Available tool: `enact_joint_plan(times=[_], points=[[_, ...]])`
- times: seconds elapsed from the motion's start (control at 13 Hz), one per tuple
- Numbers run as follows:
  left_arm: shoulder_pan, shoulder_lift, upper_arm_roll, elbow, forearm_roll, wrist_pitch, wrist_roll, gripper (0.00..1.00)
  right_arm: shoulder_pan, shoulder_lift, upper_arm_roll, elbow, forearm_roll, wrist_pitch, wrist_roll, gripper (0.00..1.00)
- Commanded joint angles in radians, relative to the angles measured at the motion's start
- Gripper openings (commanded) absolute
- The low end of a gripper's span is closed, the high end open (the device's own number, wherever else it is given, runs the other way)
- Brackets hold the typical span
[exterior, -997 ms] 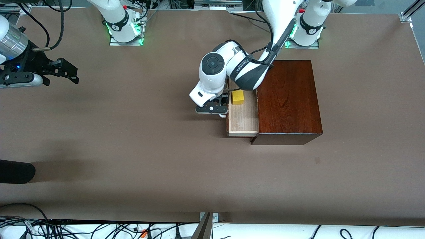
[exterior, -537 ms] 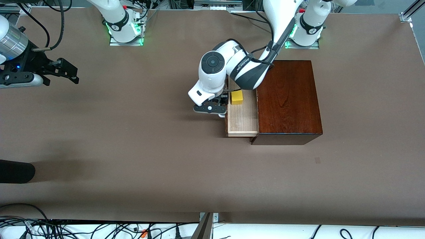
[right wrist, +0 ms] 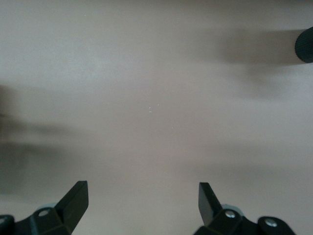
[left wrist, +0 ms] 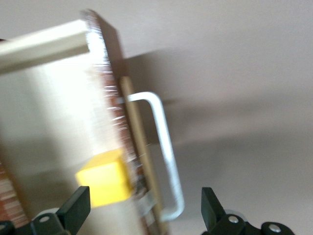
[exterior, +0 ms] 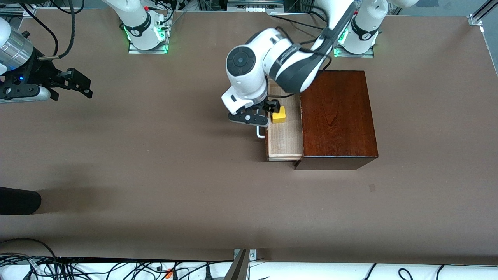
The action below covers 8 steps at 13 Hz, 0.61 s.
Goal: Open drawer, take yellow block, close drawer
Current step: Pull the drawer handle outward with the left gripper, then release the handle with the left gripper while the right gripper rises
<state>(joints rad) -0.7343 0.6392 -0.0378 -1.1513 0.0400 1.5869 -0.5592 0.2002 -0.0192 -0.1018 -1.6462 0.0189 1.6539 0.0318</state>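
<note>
Yellow against pale wood, the yellow block [exterior: 278,115] sits in the open drawer [exterior: 285,136], in the part of the tray farther from the front camera and close to the drawer's dark front panel. A second ago the left gripper [exterior: 263,112] was low at the white handle [exterior: 259,133], at about nine o'clock of the block. It has since let go of the handle, risen and swung in over the drawer's front edge, so the block now lies just at its three o'clock. Its fingers [left wrist: 77,208] are spread wide and hold nothing; in the left wrist view the block shows just inside one finger, with the handle between the two.

By my reading the opening step is done and the reach for the block has begun; the gripper needs to shift a little farther over the tray to centre on the block.

Standing in the way are the drawer's front panel and handle, directly under the gripper, and the mahogany box [exterior: 337,116] at three o'clock of the tray.

Well apart, the right gripper [exterior: 74,83] waits over bare worktop [exterior: 155,175] at the right arm's end, fingers wide and empty. A dark rounded object [exterior: 17,200] lies at the view's edge.
</note>
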Motion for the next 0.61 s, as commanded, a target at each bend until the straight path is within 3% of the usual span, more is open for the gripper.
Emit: enact_joint_plan(times=[0.0,0.31,0.54], points=[[0.079,-0.071,0.015,0.059,0.012,-0.128,0.111,1.00,-0.005,0.010,0.005,0.022,0.001,-0.014,-0.010,1.00],[0.284,-0.196,0.007,0.051,0.001,-0.191,0.311,1.00,-0.002,0.013,0.034,0.020,0.001,-0.013,-0.004,1.00],[0.416,-0.222,0.003,0.052,-0.009,-0.223,0.378,1.00,0.021,0.068,0.034,0.022,-0.005,-0.011,-0.009,1.00]])
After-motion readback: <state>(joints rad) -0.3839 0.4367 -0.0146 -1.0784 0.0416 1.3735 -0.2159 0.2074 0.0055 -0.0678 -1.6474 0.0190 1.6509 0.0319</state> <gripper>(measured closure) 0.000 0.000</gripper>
